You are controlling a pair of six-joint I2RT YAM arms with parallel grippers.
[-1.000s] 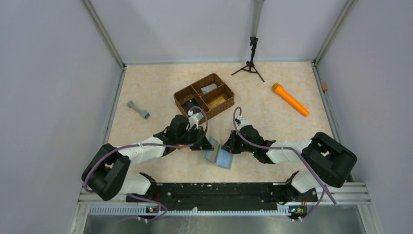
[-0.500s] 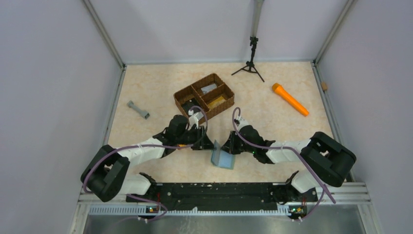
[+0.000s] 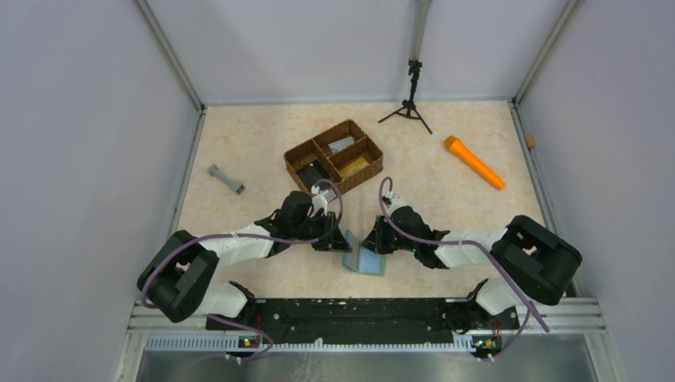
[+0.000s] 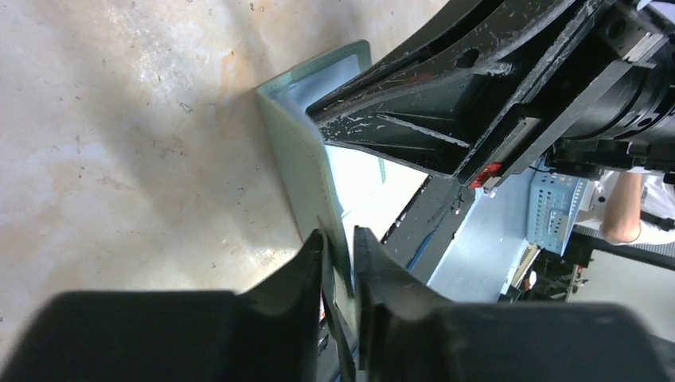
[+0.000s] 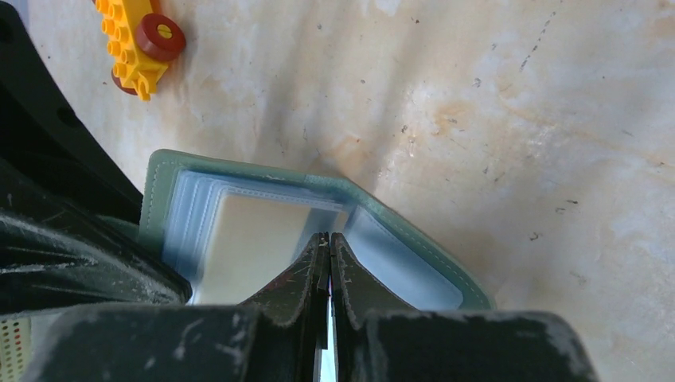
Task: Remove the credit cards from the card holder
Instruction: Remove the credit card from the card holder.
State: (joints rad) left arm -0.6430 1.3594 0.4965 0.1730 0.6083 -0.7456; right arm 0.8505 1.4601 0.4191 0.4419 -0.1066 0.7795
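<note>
Card holder point(image 3: 362, 259) sits lower centre of the top view, btwn my two grippers, open in a V w/ one cover raised. My R gripper point(image 5: 328, 237) is closed tight, tips pinching the holder's clear inner pocket. A pale credit card point(image 5: 251, 239) shows in the pocket left of those tips. L gripper point(image 4: 338, 235): fingers slightly apart, straddling the cover's edge; can't tell if they clamp it.

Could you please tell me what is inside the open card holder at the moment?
One pale card sits in a blue-clear pocket of the card holder. The right gripper covers the fold, hiding anything there.
</note>
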